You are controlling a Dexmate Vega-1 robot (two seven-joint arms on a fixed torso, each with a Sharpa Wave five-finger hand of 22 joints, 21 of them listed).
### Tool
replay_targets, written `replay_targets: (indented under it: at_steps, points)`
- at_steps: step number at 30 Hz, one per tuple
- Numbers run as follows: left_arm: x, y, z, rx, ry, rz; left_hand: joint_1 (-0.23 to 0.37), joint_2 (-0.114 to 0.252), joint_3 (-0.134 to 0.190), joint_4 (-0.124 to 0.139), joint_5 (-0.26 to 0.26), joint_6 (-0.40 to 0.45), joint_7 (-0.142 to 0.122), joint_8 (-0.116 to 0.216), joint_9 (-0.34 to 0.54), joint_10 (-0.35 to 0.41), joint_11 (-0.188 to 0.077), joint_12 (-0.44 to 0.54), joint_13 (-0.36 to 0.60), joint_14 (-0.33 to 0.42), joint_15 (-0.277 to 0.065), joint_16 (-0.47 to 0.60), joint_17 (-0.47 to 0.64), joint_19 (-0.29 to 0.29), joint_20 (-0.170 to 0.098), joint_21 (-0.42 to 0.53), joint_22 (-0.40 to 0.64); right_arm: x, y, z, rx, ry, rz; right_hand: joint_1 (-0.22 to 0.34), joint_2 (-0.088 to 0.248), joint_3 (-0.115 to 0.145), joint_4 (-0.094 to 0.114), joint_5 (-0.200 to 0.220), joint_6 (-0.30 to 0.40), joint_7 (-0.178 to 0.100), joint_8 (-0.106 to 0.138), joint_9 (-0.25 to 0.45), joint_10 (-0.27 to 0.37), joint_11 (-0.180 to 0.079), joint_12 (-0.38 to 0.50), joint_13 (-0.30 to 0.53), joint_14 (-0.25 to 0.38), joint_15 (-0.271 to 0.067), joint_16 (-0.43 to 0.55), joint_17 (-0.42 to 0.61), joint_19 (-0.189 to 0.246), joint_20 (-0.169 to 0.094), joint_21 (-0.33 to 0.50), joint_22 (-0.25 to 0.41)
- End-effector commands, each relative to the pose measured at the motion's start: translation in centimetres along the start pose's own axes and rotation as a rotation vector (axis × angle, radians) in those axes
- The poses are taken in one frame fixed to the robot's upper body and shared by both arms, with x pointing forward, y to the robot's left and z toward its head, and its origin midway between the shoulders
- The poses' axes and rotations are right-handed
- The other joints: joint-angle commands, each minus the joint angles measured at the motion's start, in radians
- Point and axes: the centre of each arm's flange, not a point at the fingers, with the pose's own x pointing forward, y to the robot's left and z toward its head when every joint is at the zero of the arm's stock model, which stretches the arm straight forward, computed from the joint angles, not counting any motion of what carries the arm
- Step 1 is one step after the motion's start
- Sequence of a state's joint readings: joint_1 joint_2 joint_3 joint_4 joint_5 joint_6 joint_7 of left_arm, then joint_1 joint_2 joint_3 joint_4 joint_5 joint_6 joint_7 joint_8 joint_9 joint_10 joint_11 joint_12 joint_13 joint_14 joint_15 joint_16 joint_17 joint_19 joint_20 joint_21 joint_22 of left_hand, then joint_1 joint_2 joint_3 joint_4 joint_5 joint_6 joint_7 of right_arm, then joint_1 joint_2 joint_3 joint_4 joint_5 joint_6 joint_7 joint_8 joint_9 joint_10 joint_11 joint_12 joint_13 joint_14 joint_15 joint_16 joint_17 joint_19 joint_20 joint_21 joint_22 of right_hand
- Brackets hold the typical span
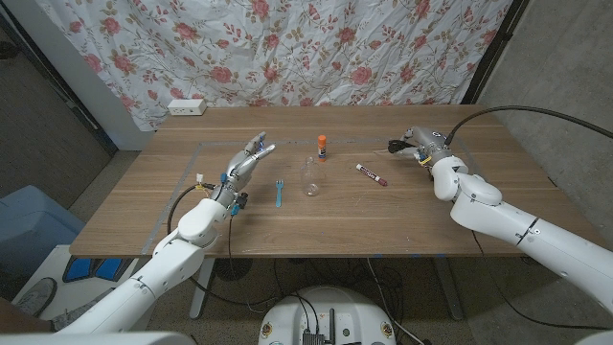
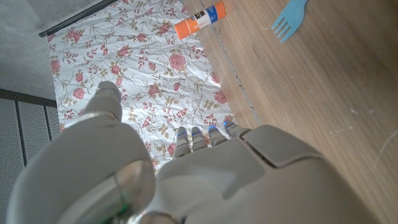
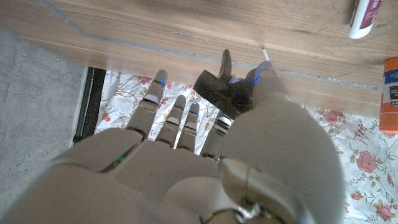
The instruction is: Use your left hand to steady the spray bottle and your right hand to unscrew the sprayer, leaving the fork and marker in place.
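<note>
**Fingers pinch sprayer, bottle stands alone**

Fingers of my right hand (image 1: 414, 146) pinch the black sprayer (image 3: 219, 87); my left hand (image 1: 245, 163) is spread, empty. Between them stand fork (image 1: 279, 194), clear bottle (image 1: 310, 176), marker (image 1: 372, 174) (glue stick (image 1: 323, 147) farthest) on the counter (image 1: 479, 240).

Right robot hand (image 3: 205, 149) pinching a black sprayer (image 3: 217, 87) near the wooden table (image 3: 186, 25).

I see open surface (image 1: 460, 244) on both flanks; nearing the bottle (image 1: 310, 178), the fork (image 1: 279, 195) and marker (image 1: 372, 174) crowd its sides, glue stick (image 1: 323, 147) behind.
</note>
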State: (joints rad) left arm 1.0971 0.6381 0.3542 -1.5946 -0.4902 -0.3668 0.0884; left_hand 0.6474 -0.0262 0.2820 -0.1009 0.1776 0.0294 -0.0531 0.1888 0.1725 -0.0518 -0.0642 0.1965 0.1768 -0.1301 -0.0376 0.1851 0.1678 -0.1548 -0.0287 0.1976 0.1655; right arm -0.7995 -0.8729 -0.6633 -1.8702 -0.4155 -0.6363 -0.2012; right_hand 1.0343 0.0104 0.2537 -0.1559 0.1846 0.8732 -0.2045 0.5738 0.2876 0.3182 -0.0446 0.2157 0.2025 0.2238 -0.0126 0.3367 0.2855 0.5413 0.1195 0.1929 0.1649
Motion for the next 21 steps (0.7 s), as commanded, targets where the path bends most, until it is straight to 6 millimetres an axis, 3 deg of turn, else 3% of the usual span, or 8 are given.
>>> replay_targets:
  at_steps: [1,21]
  points:
    - [-0.5,0.5,-0.5,-0.018,0.013,0.046,-0.007,0.007,0.004,0.004,-0.001,0.01,0.0,0.005,0.001,0.01,-0.005,0.007,0.0,0.007,-0.003,0.004,0.002,0.009,0.002,0.004,0.005,-0.3,1.7,-0.2,0.012,0.01,-0.001,-0.003,-0.005,-0.002,0.003,-0.002,0.01,-0.016,0.011,0.03,0.011,0.0,0.008,0.002,0.009,0.001,0.007,0.002,0.009,-0.002,0.01,0.004]
    - [-0.8,1.3,-1.7,-0.025,0.044,0.09,-0.023,0.045,0.014,0.006,0.0,0.037,0.007,0.006,0.001,0.024,-0.001,0.007,0.0,0.021,0.0,0.002,0.001,0.022,0.004,0.002,0.005,0.4,2.9,0.2,0.038,0.028,0.029,-0.026,-0.014,-0.015,0.01,-0.006,-0.028,-0.014,0.0,0.029,0.003,0.01,0.001,0.003,0.005,0.002,0.006,0.007,0.022,-0.014,0.008,0.004]
